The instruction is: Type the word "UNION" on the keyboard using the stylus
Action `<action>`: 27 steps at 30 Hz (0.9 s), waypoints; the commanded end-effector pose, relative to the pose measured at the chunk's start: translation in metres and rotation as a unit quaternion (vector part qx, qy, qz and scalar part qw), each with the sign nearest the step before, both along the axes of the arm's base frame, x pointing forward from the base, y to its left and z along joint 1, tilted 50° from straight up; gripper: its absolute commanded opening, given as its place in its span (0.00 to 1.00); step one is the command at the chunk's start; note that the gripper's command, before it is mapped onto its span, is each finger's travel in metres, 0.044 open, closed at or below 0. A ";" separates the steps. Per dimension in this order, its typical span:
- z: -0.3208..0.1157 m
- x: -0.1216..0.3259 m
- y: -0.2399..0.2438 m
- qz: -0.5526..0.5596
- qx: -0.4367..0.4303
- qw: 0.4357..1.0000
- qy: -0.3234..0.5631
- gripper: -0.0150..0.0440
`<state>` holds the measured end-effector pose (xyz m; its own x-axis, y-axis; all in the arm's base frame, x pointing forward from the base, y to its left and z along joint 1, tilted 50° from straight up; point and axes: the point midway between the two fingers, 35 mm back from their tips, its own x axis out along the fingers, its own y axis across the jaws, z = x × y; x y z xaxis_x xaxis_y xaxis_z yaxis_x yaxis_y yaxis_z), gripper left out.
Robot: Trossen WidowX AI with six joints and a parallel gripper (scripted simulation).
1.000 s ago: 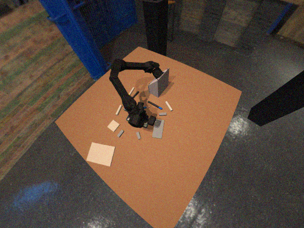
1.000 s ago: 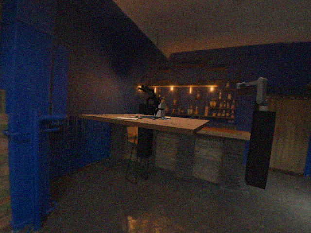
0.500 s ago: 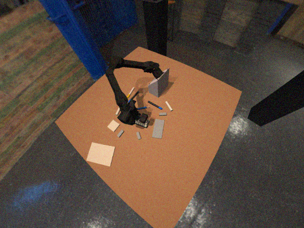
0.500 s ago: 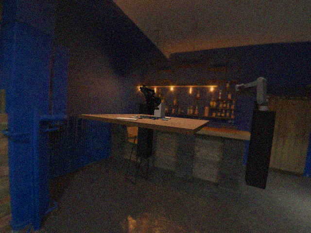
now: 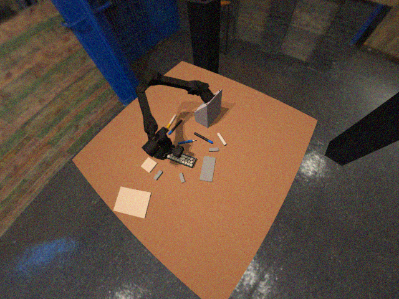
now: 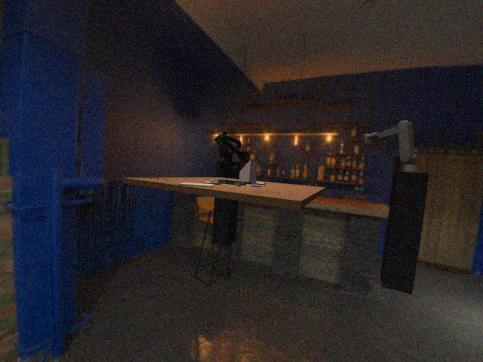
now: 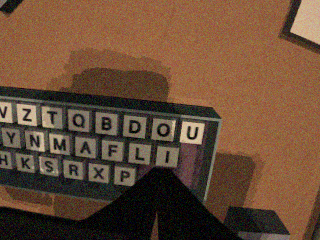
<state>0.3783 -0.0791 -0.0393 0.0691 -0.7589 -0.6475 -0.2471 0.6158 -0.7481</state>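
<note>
The top view is taken from high above the desk point(image 5: 225, 193) point(image 6: 249, 187), facing steeply down. The exterior view, taken from farther back near desk height, faces across the room; both include the whole arm and desktop. The wrist view looks down from close above the keyboard point(image 5: 182, 159) point(image 7: 107, 142), also included in the top view.

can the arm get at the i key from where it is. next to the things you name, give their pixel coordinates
Probably yes: the gripper point(image 5: 164, 156) point(image 7: 160, 176) shows right beside the I key point(image 7: 167, 156) in the wrist view, and nothing seems to cover that key's letter.
</note>
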 end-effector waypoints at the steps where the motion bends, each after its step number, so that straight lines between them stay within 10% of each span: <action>1: 0.000 -0.001 0.001 0.006 -0.001 1.000 0.009 0.25; 27: -0.065 -0.052 0.052 0.006 0.000 1.000 0.010 0.25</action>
<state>0.3361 -0.0422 -0.0836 0.0727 -0.7589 -0.6472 -0.2580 0.6125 -0.7472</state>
